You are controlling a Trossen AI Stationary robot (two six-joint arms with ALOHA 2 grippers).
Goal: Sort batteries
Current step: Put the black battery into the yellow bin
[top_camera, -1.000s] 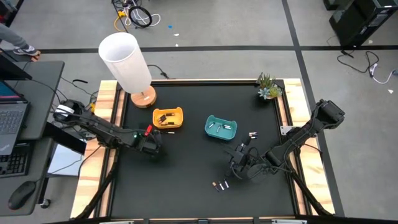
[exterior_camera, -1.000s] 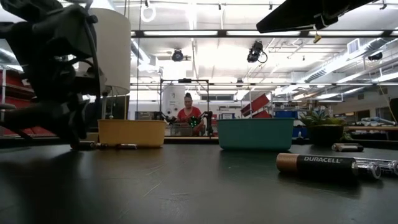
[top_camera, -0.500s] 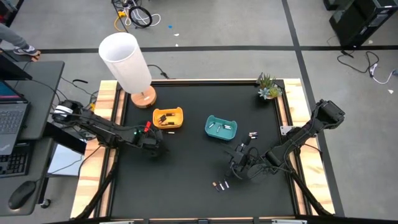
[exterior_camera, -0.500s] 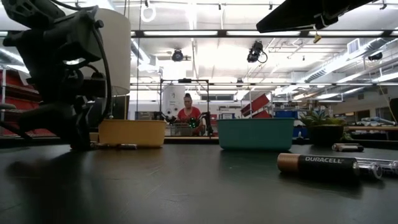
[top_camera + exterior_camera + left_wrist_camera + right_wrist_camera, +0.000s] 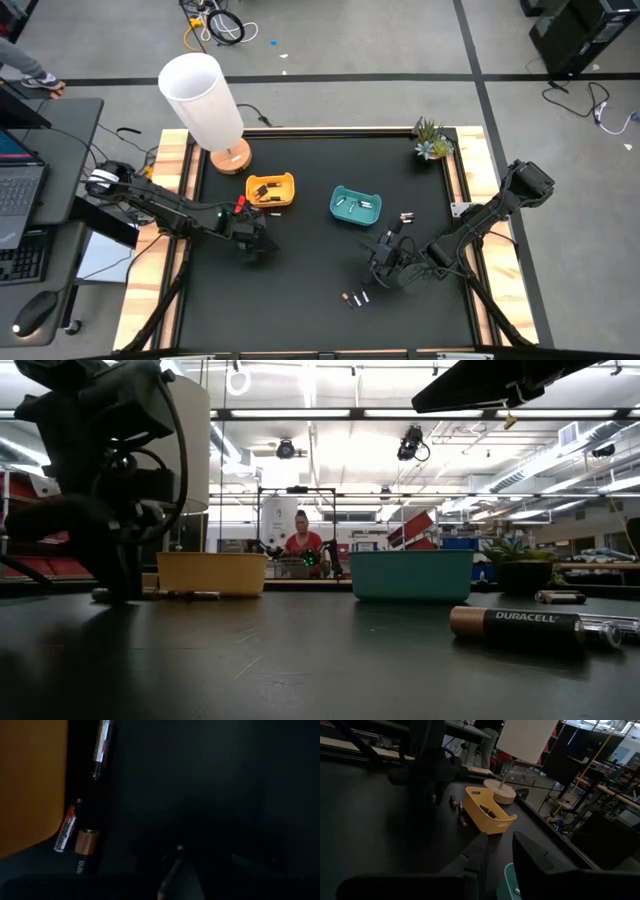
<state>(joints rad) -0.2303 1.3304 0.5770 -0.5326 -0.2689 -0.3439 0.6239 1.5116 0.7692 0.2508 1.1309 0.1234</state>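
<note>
Small batteries lie loose on the black table: three near the front, a few right of the teal tray, and three beside the yellow tray. Both trays hold several batteries. A copper-ended Duracell lies close in the low view. My left gripper points down at the table just in front of the yellow tray, a little right of the three batteries. My right gripper hovers near level in front of the teal tray, open by a narrow gap with nothing between its fingers.
A white lamp on a wooden foot stands at the back left, and a small plant sits at the back right corner. Wooden rails edge the table. A person sits far behind the table.
My left gripper has turned and tipped at the wrist, and its tip has swung a little toward the table's right and near edges, away from the batteries beside the yellow tray. My right arm has kept still.
</note>
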